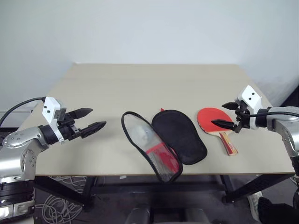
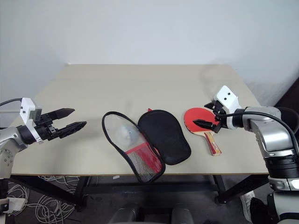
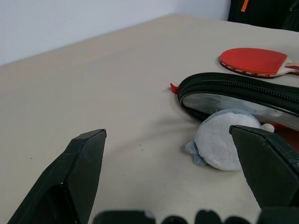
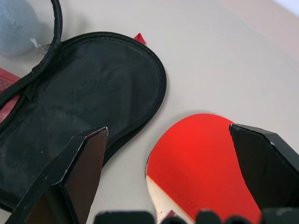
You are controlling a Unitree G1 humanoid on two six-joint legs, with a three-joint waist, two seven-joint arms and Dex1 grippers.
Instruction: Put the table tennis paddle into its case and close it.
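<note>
Red paddle (image 1: 211,119) lies beside the unzipped case (image 1: 180,135); both grippers (image 1: 92,119) (image 1: 227,115) hover, jaws wide, empty.

The red-faced table tennis paddle (image 1: 211,119) lay flat near the table's right edge, handle toward the near side. Just left, the case (image 1: 163,142) lay unzipped and spread open, black lining up.

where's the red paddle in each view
Left eye view: red-faced table tennis paddle with wooden handle, right of centre, beside the open black-lined fabric case.
Right eye view: paddle, right of centre.
Left wrist view: upper right.
Right wrist view: lower right.
Shared landmark: the case.
</note>
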